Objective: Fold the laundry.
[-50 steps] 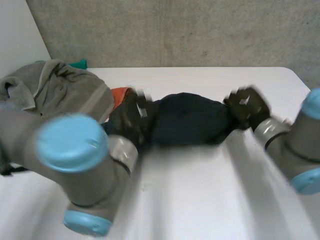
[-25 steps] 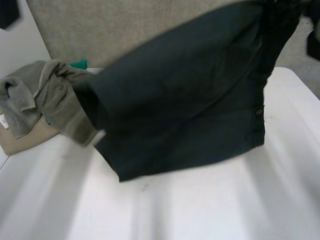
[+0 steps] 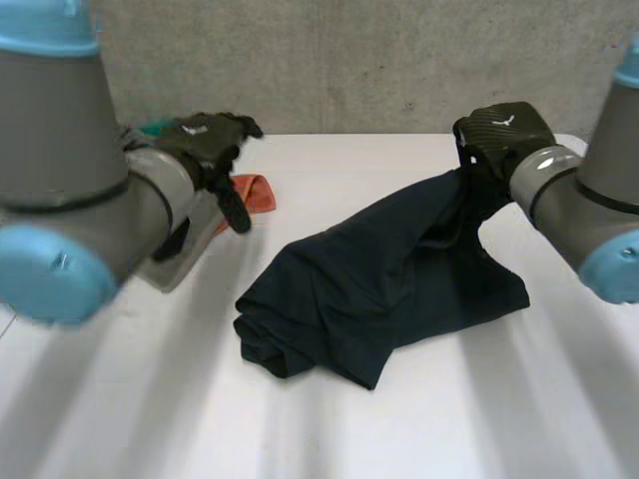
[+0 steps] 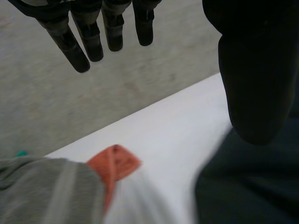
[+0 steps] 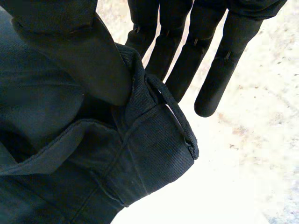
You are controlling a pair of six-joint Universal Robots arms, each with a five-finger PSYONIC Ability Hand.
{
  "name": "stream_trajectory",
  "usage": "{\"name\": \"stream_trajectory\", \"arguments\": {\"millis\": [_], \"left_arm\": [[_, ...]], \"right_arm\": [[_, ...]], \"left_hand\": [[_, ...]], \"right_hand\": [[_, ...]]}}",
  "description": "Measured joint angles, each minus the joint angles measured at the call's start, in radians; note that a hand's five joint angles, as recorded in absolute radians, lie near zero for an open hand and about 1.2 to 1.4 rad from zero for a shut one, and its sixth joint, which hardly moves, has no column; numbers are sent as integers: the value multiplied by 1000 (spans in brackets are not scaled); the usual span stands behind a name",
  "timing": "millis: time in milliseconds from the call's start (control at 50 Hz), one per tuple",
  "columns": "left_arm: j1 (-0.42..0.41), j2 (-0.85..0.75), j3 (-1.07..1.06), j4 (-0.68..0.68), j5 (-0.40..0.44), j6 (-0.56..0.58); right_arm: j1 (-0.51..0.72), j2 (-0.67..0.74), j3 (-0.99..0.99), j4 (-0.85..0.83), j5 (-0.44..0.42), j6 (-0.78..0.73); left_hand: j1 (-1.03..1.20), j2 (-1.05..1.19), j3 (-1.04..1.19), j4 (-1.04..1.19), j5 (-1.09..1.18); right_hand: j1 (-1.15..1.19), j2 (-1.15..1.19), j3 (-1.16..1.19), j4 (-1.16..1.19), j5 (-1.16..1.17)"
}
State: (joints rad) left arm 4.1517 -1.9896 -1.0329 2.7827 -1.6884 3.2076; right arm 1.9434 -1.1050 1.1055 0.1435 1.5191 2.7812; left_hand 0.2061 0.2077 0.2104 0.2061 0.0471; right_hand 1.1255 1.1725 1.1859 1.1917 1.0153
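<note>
My right hand (image 3: 502, 132), in the upper right of the head view, is clamped on the dark pants (image 3: 384, 274): my thumb presses the waistband against my fingers (image 5: 219, 70) right beside a belt loop (image 5: 175, 114), and that corner is lifted off the white surface (image 3: 419, 429). From there the cloth slopes down toward the middle of the frame, where the rest of the pants lies bunched and creased on the surface, with the thickest folds at the lower left end of the heap. My left hand (image 3: 208, 143), in the upper left of the head view, is released, its fingers loose and spread, grasping nothing and well apart from the pants. Below its fingertips in its wrist view lies an orange cloth (image 4: 114, 163), tucked partly under a grey garment (image 4: 46, 191), with a bit of green cloth (image 3: 156, 127) showing at the far edge of the surface. A grey concrete wall (image 3: 359, 60) stands behind the surface.
</note>
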Motion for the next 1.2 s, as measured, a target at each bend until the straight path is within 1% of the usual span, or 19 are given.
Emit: {"name": "stream_trajectory", "arguments": {"millis": [60, 100, 180, 220, 320, 420, 480, 620, 680, 700, 740, 760, 800, 880, 960, 1040, 1080, 1140, 1200], "left_arm": [[-75, 79, -152, 88, 7, 26], [-131, 94, -228, 156, 11, 63], [-253, 62, -340, 311, 8, 190], [-295, 26, -364, 373, -4, 258], [-354, -82, -365, 467, -46, 400], [-368, -184, -323, 507, -68, 487], [-367, -241, -290, 528, -71, 529], [-349, -347, -207, 563, -69, 629], [-338, -386, -169, 570, -67, 664], [-333, -400, -156, 572, -67, 673], [-324, -419, -135, 574, -67, 687], [-319, -428, -124, 575, -67, 693], [-309, -439, -107, 575, -67, 703], [-291, -422, -88, 574, -71, 707], [-268, -338, -91, 575, -68, 678], [-212, -232, -78, 572, -26, 619], [-194, -214, -67, 568, -8, 605], [-105, -194, 25, 523, 93, 551], [-40, -252, 155, 484, 155, 524]], "right_arm": [[-9, -56, 60, -17, -14, 14], [-11, -74, 82, -20, -19, 20], [-17, -87, 110, -14, -21, 30], [-23, -86, 117, -8, -21, 32], [-42, -81, 133, 6, -24, 33], [-63, -81, 156, 12, -29, 35], [-72, -83, 175, 11, -40, 40], [-83, -80, 208, 5, -71, 49], [-87, -72, 216, 1, -77, 50], [-88, -68, 218, -1, -78, 49], [-90, -61, 220, -4, -79, 49], [-91, -56, 221, -6, -80, 49], [-94, -48, 221, -10, -79, 47], [-101, -38, 217, -17, -79, 41], [-110, -34, 207, -28, -82, 31], [-114, -21, 178, -60, -98, 16], [-113, -14, 167, -73, -102, 13], [-99, 46, 102, -158, -115, 7], [-80, 116, 41, -261, -117, 12]], "left_hand": [[72, 66, 62, 69, 59], [137, 125, 121, 130, 116], [183, 190, 186, 194, 181], [218, 220, 217, 225, 212], [291, 286, 284, 293, 278], [269, 269, 266, 271, 251], [236, 229, 227, 224, 203], [238, 225, 223, 221, 198], [341, 328, 321, 327, 304], [454, 449, 430, 437, 406], [547, 555, 536, 542, 504], [709, 767, 759, 755, 712], [823, 926, 910, 926, 888], [858, 977, 957, 985, 958], [890, 977, 957, 986, 959], [905, 977, 971, 990, 959], [905, 977, 971, 991, 959], [905, 982, 973, 992, 959], [905, 988, 974, 992, 959]], "right_hand": [[0, 0, 0, 0, 0], [0, 0, 0, 0, 0], [0, 0, 2, 0, 0], [0, 0, 2, 0, 0], [0, 0, 2, 0, 0], [0, 0, 2, 0, 0], [0, 0, 2, 0, 0], [0, 0, 2, 0, 0], [0, 0, 2, 0, 0], [0, 0, 2, 0, 0], [0, 0, 2, 0, 0], [0, 0, 2, 0, 0], [0, 0, 2, 0, 0], [0, 0, 2, 0, 0], [0, 0, 2, 0, 0], [0, 0, 2, 0, 0], [0, 0, 2, 0, 0], [0, 0, 2, 0, 0], [0, 0, 2, 0, 0]]}}
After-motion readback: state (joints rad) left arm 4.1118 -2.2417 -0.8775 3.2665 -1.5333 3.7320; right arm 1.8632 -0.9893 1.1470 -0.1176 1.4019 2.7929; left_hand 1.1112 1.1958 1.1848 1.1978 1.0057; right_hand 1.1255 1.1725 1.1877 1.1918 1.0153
